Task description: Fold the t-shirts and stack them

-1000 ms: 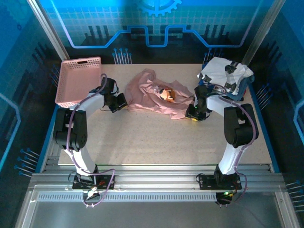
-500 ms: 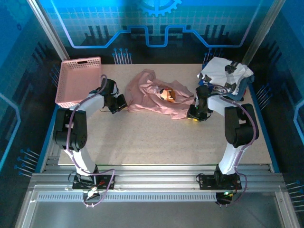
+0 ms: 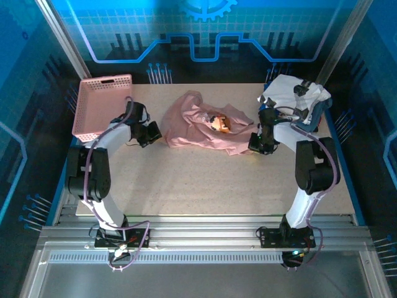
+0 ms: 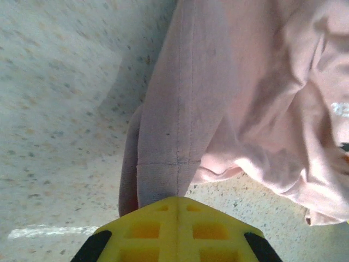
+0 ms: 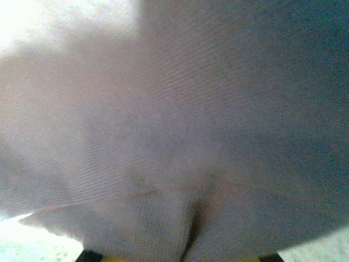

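- The dusty-pink shirt (image 3: 201, 127) lies crumpled at mid-table, toward the far side. Its long axis runs left-right and the print faces up near the middle.
- The left gripper (image 3: 154, 132) sits at the shirt's left edge. In the left wrist view the jaws are closed on a stitched hem (image 4: 163, 174), with the cloth running straight into the yellow fingertips (image 4: 177, 210).
- The right gripper (image 3: 255, 146) sits at the shirt's right near corner. In the right wrist view pink cloth (image 5: 174, 136) bunches down into the closed jaws, so we read it as a pinch on that corner.
- Key relation: the shirt spans between the two grippers, one at each end of its long axis. Each arm is nearest to its own end.
- Our judgement is that the next move is to pull the ends apart along that axis, or lift, to flatten the shirt before folding. The middle is heavily wrinkled.
- The white shirt (image 3: 294, 94) with black patches sits piled on the navy shirt (image 3: 317, 115) at the far right corner. It is just behind the right arm and apart from the pink one.
- The basket (image 3: 105, 81) is at the far left of the table (image 3: 186, 180), clear of the cloth.
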Motion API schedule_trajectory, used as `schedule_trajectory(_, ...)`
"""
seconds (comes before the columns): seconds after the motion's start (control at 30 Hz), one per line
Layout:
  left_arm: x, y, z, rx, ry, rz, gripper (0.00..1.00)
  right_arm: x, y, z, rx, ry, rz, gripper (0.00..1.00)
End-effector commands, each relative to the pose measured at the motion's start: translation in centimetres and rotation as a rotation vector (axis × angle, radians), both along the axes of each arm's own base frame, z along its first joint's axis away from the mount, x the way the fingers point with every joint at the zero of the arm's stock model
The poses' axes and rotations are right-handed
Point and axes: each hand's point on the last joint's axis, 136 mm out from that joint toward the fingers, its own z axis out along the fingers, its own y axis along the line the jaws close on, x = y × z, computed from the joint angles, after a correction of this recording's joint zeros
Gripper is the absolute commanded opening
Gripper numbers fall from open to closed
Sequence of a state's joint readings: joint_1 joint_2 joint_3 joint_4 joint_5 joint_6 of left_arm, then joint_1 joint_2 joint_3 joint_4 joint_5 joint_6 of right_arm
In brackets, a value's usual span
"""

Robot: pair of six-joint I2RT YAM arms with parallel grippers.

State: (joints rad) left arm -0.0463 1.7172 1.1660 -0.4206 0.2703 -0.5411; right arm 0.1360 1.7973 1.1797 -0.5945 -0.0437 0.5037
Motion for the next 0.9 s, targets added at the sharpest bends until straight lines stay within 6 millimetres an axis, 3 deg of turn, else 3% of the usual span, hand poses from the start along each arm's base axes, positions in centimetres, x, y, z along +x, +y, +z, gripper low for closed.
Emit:
schedule_trajectory(0.0,0.2,1.2,4.5,0.013,-0.092,-0.001,0.00,-0.3,-0.3,5.8,0.036,-0.097,0.017,0.00)
schedule_trajectory(0.17,0.5,1.0,9.0,-0.005,-0.181,-0.008,0.00,-2.9,-0.4,10.3,0.098,-0.113,0.048,0.00)
schedule_trajectory(0.37,-0.9,1.1,14.4,-0.022,-0.288,0.009,0.00,-6.6,-0.4,14.9,0.194,-0.122,0.088,0.00)
schedule_trajectory(0.47,-1.9,1.2,17.5,-0.022,-0.370,0.021,0.00,-9.0,0.1,16.4,0.240,-0.068,0.140,0.00)
schedule_trajectory(0.53,-2.5,1.6,18.5,-0.010,-0.393,0.032,0.00,-10.1,0.6,16.8,0.268,-0.029,0.188,0.00)
schedule_trajectory(0.6,-2.7,1.7,18.3,0.006,-0.393,0.025,0.00,-11.1,1.2,16.0,0.306,0.044,0.241,0.02)
schedule_trajectory(0.7,-2.7,1.5,15.7,-0.012,-0.318,0.031,0.00,-11.6,1.2,13.3,0.320,0.170,0.281,0.02)
schedule_trajectory(0.83,-2.1,1.1,11.3,0.002,-0.236,0.036,0.00,-9.3,0.9,9.4,0.311,0.250,0.290,0.05)
schedule_trajectory(0.87,-1.9,0.9,10.2,0.023,-0.215,0.029,0.00,-8.4,1.0,8.5,0.315,0.253,0.292,0.10)
